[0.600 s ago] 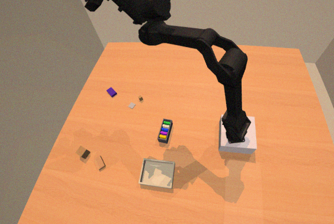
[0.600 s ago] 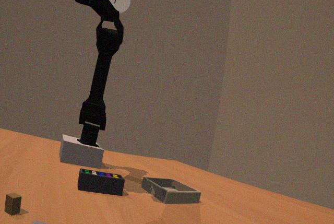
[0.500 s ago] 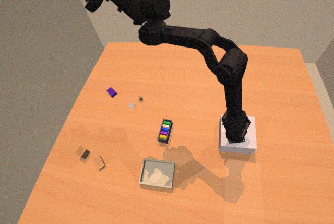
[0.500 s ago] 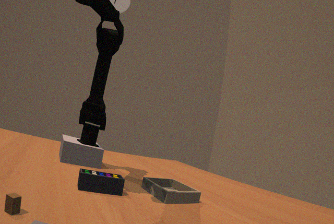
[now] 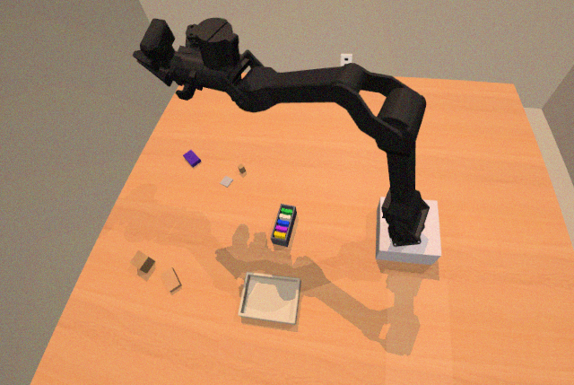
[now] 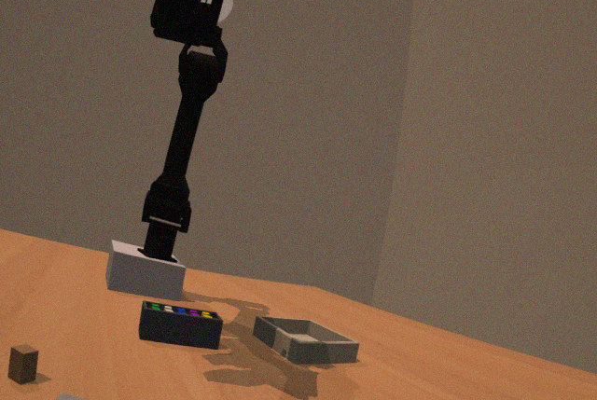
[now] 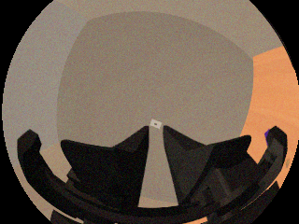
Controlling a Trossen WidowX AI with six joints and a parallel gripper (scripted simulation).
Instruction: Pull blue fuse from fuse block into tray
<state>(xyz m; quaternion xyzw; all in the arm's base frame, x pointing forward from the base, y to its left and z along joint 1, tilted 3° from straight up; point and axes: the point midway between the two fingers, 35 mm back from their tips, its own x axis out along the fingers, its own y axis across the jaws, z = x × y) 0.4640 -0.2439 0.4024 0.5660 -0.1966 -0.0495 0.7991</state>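
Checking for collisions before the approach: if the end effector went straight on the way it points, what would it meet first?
Judging by the wrist view, the slightly open, empty end effector points at the grey wall, nothing nearer; depth is unclear.

You're looking at an orange wooden table (image 5: pixel 463 177). On it sit the grey base (image 5: pixel 408 250) of the arm, a dark block (image 5: pixel 283 225) and, near that, a grey tray (image 5: pixel 269 298) — the two stand apart. Farther off lie a purple slab (image 5: pixel 192 157), a grey tile (image 5: pixel 226 181), a small brown cube (image 5: pixel 241 168), and two tan blocks (image 5: pixel 143 264) (image 5: pixel 171 279) — all well apart from the block
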